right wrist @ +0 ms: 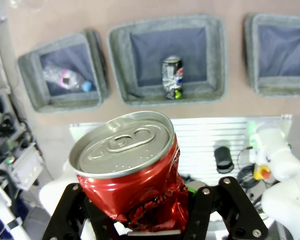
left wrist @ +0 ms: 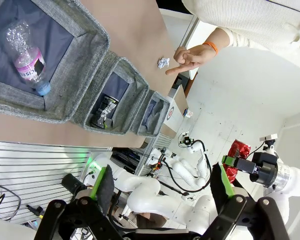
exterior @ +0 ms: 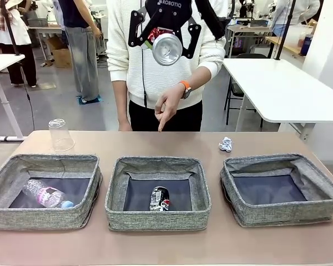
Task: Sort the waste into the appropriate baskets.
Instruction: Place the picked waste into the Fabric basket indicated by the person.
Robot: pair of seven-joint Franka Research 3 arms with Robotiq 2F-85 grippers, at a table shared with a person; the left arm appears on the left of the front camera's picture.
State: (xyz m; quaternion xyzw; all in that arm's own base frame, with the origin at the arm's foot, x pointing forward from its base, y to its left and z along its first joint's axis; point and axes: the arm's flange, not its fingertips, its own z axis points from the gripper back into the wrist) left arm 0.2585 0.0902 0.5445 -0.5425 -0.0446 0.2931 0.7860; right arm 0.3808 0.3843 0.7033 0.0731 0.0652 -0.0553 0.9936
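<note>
Red crushed aluminium can [right wrist: 132, 170] is pinched in your right gripper [exterior: 165, 44], high over the brown table [exterior: 155, 249]. Expect it light, thin-walled and springy, with sharp creases; the dented waist holds best, the smooth lid rim would slip. No brand reads on it; ROBOTIQ shows on the gripper. A crushed dark can [exterior: 160, 198] lies in the middle grey woven basket [exterior: 158, 220], where a person's hand [exterior: 167, 105] points. Your left gripper [left wrist: 162, 187] stands spread, empty.

The crushed red can [right wrist: 125, 160] is partly hidden between the fingers of the right end effector [right wrist: 142, 200]; print on the crushed dark can [exterior: 160, 198] is unreadably small.
</note>
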